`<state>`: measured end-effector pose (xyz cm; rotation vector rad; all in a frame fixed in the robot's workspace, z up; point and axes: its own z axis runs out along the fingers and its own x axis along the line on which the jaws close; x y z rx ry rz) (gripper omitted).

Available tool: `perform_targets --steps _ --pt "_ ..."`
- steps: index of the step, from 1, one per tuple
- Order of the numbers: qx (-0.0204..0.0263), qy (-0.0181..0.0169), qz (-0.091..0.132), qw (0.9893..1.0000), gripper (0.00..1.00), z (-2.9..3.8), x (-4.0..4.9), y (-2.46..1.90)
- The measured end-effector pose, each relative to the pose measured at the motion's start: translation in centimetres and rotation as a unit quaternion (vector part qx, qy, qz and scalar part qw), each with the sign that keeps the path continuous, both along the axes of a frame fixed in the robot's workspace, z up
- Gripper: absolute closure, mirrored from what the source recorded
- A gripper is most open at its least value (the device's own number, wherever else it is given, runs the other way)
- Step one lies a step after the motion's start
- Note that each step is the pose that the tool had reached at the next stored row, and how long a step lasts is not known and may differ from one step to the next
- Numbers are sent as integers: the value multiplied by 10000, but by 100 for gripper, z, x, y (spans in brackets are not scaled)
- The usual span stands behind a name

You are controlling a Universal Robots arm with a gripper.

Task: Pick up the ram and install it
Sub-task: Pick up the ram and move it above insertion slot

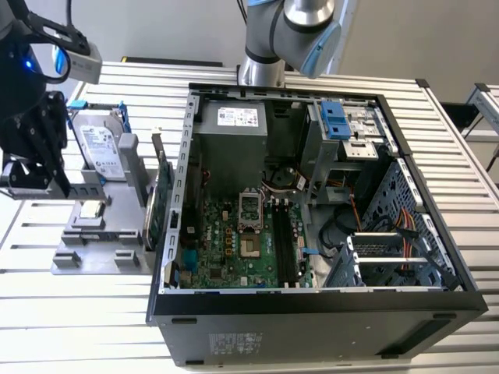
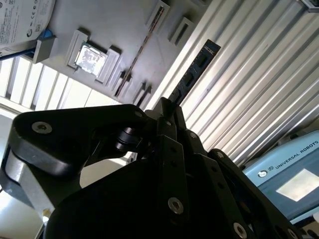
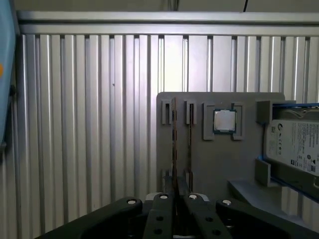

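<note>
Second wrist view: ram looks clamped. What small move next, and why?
Probably carry it toward the exterior view's right: the gripper seems shut on the long dark bluish-green ram stick, clear of the grey holder tray, and the black motherboard slots look empty.

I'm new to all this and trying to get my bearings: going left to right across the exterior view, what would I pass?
gripper → hard drive → green expansion card → motherboard → drive cage
</note>
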<state>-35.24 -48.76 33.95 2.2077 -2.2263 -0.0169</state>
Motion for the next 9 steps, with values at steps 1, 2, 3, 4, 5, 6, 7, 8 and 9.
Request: perform_targets --steps 1,2,3,4,5,6,7,8,9 --pt "0 0 0 10000 100 7 0 0" --pt "0 0 0 10000 100 15 0 0" --pt "0 -1 0 10000 100 22 0 0" --pt "0 0 0 10000 100 30 0 0" --pt "0 0 0 10000 100 37 0 0" --pt "0 -1 2 10000 100 46 2 -1" --pt "0 0 2 10000 100 53 2 -1" --pt "0 0 1 10000 100 62 1 -1" --pt "0 -1 1 10000 100 68 1 0"
